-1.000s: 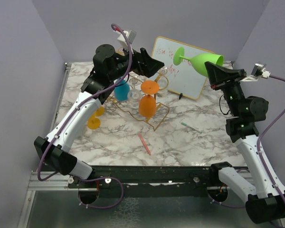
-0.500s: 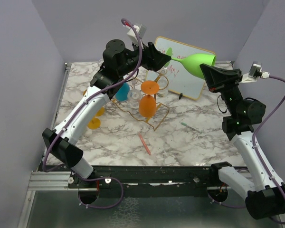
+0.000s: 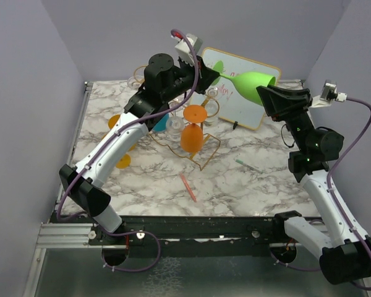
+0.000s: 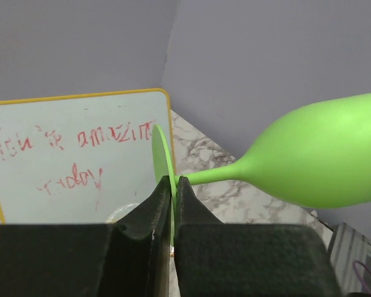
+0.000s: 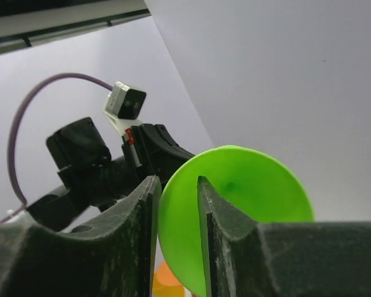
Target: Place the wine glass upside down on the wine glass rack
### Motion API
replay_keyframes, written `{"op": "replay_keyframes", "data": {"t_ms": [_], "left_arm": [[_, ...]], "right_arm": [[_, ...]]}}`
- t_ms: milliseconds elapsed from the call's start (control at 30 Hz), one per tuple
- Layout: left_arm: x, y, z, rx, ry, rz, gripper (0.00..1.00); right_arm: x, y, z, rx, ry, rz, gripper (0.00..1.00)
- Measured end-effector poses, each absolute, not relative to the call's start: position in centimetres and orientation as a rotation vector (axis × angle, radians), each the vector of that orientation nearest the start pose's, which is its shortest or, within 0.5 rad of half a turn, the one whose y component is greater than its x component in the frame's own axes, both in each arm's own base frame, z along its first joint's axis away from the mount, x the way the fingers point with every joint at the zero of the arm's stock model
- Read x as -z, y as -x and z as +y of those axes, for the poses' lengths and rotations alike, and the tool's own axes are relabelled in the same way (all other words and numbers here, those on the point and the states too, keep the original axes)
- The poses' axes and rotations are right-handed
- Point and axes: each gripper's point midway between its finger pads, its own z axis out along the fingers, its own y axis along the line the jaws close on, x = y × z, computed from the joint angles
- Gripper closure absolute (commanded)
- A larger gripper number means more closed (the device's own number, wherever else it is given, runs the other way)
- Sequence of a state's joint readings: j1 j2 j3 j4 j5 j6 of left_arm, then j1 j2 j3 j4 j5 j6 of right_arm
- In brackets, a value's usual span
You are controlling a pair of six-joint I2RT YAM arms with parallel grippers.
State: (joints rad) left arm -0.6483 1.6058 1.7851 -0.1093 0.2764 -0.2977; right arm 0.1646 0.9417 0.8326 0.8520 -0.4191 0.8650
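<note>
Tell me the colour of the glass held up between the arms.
Lime green; the glass shows best in the left wrist view.

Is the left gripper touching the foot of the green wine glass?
Touching. In the left wrist view the left gripper is shut on the thin foot of the green wine glass, with no gap visible.

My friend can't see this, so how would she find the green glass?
Find the yellow-framed whiteboard at the back. In front of it, the green wine glass lies sideways in the air, its foot pinched by the left gripper. It is the only green one; the orange glasses sit lower, by the gold rack.
</note>
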Motion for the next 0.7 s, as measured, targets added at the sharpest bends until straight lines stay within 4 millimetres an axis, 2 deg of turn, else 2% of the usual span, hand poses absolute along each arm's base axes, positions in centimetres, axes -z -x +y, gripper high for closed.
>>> {"op": "replay_keyframes", "data": {"t_ms": [100,233,433,567,700], "left_arm": [[-45.5,-37.1,-34.5,0.887,-0.514,1.488,1.00],[-45.7,-38.3,-33.5,0.750,-0.541,1.448,1.00],[-47.1,-39.3,-31.0,0.516,-0.576,1.325,1.00],[-48.2,-38.8,-29.0,0.388,-0.594,1.241,1.00],[-50.3,-38.6,-27.6,0.262,-0.613,1.139,1.00]], "right_arm": [[-48.7,-28.0,14.7,-1.121,0.082,0.980,0.46],[-48.0,-29.4,14.3,-1.087,0.019,1.060,0.39],[-47.9,-30.6,13.5,-0.983,-0.014,1.152,0.37],[-49.6,-30.9,13.4,-0.912,0.031,1.182,0.36],[-50.6,-31.2,14.2,-0.868,0.135,1.211,0.35]]}}
